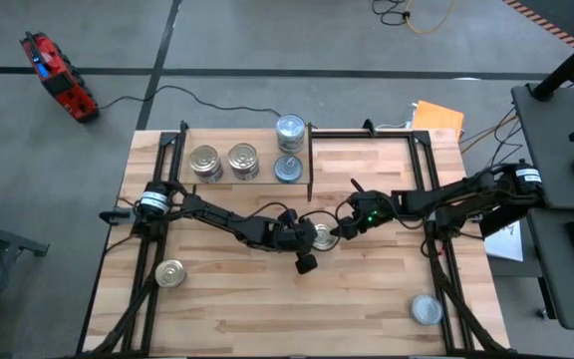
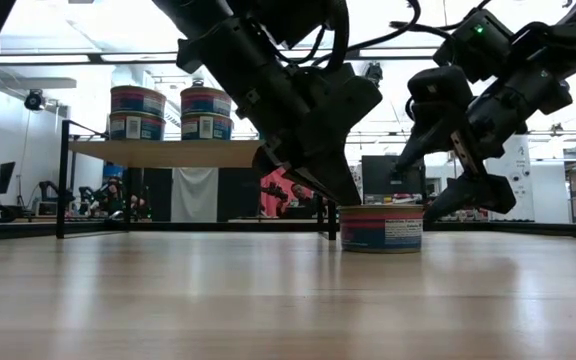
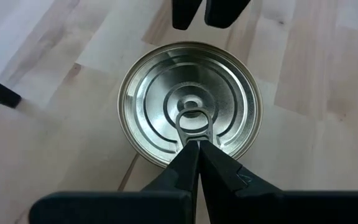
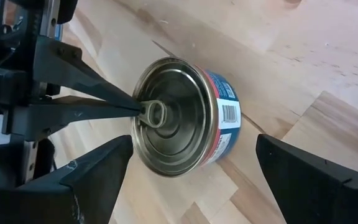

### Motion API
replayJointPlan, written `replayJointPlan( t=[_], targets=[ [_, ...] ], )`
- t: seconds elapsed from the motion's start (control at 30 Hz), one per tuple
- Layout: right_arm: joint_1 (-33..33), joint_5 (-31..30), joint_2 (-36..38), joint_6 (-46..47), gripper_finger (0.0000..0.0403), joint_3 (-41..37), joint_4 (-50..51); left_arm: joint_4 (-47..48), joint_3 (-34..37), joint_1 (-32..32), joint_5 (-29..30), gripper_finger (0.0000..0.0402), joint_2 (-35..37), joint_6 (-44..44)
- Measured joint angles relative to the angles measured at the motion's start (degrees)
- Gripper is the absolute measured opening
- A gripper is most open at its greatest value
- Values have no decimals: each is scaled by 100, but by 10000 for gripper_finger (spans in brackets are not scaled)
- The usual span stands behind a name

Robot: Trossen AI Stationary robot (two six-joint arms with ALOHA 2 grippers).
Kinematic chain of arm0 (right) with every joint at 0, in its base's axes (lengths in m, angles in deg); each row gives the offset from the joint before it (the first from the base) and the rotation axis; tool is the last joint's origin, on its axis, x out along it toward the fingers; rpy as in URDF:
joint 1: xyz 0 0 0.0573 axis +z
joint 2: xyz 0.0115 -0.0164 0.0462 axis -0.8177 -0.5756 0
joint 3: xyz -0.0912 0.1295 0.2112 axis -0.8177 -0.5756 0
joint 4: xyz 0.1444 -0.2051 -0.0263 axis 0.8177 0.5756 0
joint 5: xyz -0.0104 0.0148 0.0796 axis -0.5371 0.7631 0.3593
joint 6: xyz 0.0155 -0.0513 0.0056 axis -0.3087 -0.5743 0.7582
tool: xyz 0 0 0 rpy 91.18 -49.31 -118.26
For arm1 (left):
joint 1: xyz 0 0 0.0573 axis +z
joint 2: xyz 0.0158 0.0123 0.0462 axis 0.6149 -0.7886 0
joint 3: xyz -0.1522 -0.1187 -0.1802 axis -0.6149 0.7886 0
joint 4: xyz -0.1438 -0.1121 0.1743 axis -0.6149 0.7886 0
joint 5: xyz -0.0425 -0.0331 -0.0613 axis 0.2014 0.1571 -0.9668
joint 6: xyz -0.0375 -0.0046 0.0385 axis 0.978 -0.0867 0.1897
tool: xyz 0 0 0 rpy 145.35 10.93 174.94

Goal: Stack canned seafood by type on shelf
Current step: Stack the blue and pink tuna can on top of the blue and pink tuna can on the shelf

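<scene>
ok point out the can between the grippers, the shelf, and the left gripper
can (image 4: 185,118), right wrist view, on its lid
shelf (image 2: 168,153), low view, on the board's front edge
left gripper (image 3: 194,155), left wrist view, at its shut fingertips

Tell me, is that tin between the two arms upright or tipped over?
Upright. The tin stands flat on the table, lid and pull ring facing up.

Tins counted in the high view. On the shelf (image 1: 242,181): two stacks of two golden-lidded tins (image 1: 204,162) each (image 1: 243,160), side by side, plus two silver-grey tins (image 1: 290,130) and (image 1: 288,168) toward the shelf's dark end panel. Off the shelf, on the tabletop (image 1: 367,299): one golden tin (image 1: 170,273), one silver-grey tin (image 1: 427,310), one more tin (image 1: 323,236) between two grippers.
</scene>
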Motion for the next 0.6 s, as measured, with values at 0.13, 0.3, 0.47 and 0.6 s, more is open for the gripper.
replayJointPlan(
  t=[0.13, 0.3, 0.47, 0.6],
  targets=[
    [22, -94, 0, -25, 343, -24, 3, -39, 28, -6, -13, 0, 0, 40],
    [22, -94, 0, -22, 343, -32, 2, -113, 82, -47, -13, 0, 2, 128],
    [26, -52, 0, 47, 343, -39, -27, -130, 90, -72, -17, 0, 2, 204],
    [96, -25, -2, 61, 343, -37, -147, -130, 96, -155, 104, 0, 2, 323]
  ],
)
